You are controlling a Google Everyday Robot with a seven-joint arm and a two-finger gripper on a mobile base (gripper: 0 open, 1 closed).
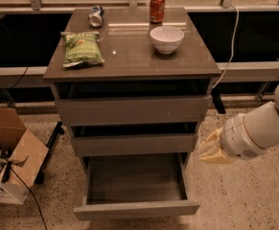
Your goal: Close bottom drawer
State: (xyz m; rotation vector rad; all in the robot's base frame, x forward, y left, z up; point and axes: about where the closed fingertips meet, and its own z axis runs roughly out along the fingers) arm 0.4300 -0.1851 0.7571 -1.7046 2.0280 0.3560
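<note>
While beside bottom drawer [136, 208], gripper [205, 151] over terrazzo [247, 202].

Tabletop [129, 61], chips [81, 48], bowl [167, 38], upright can [156, 7], tipped can [96, 16]

Cream hand [210, 151] beside grey-brown bottom drawer [136, 209]; speckled floor [247, 200].

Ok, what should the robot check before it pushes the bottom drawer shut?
1. Bottom drawer is pulled out and needs a push: ok.
2. Nothing pokes up out of its box: ok.
3. End effector is lined up with the drawer's front: not ok, it hangs to the right of the cabinet.
4. Bowl sits back from the top's front edge: ok.
</note>
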